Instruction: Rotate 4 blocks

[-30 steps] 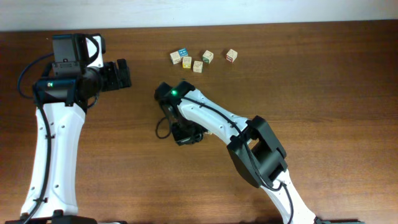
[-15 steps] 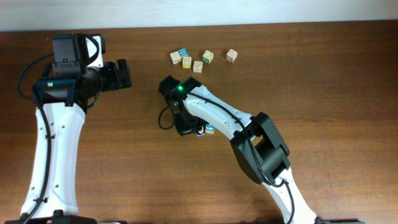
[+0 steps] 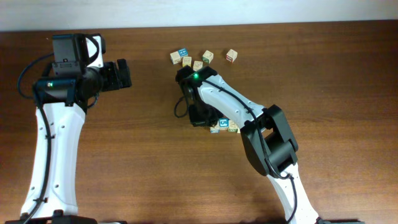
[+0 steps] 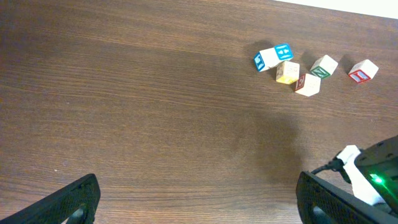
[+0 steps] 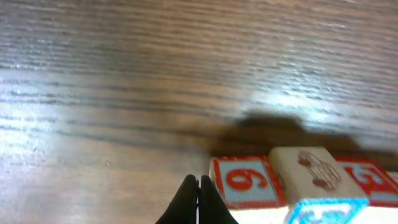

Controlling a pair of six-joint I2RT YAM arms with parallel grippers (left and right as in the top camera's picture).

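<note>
Right gripper [image 5: 198, 199] low beside the blocks [image 5: 246, 181]
Its fingers [image 5: 190, 198] are pressed together, likely as a point for turning a block; left gripper [image 3: 124, 73] hangs spread wide, well apart

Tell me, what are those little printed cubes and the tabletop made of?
The blocks look like pale wood, matte: cream faces with printed red and blue borders, a numeral, a car drawing. The table looks like dark wood or wood-look laminate: long grain lines, slight sheen; I cannot tell which.
</note>
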